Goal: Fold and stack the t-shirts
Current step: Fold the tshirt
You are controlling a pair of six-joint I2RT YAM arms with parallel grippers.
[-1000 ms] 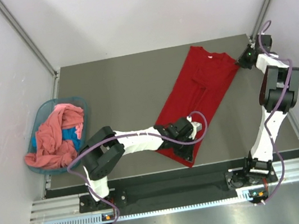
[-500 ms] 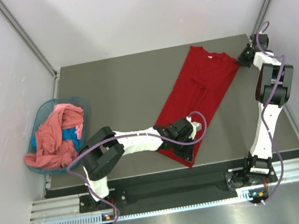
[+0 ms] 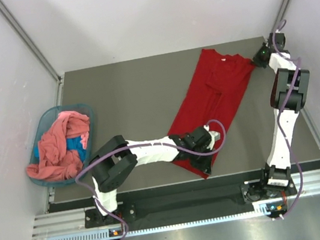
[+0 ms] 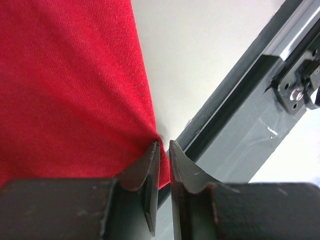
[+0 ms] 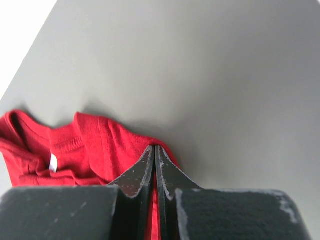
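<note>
The deep red t-shirt (image 3: 215, 102) lies folded lengthwise as a long strip, slanting from the table's far right to the near middle. My left gripper (image 3: 207, 149) is shut on its near hem corner, the red cloth (image 4: 75, 90) pinched between the jaws (image 4: 164, 147). My right gripper (image 3: 258, 59) is shut on the far shoulder corner by the collar; the red cloth (image 5: 100, 145) and its white neck label (image 5: 53, 163) show in the right wrist view, with the gripper (image 5: 154, 149) clamped on the edge. The salmon-pink t-shirt (image 3: 61, 148) lies crumpled in the teal basket (image 3: 42, 123).
The teal basket stands at the table's left edge with a blue cloth (image 3: 77, 143) under the pink shirt. The table's near edge and metal rail (image 4: 240, 115) run close to my left gripper. The frame post (image 3: 287, 2) stands by my right gripper.
My right gripper has drawn the shoulder corner slightly farther back and right. My left gripper has shifted a little to the right with the hem. The shirt looks pulled straighter.
</note>
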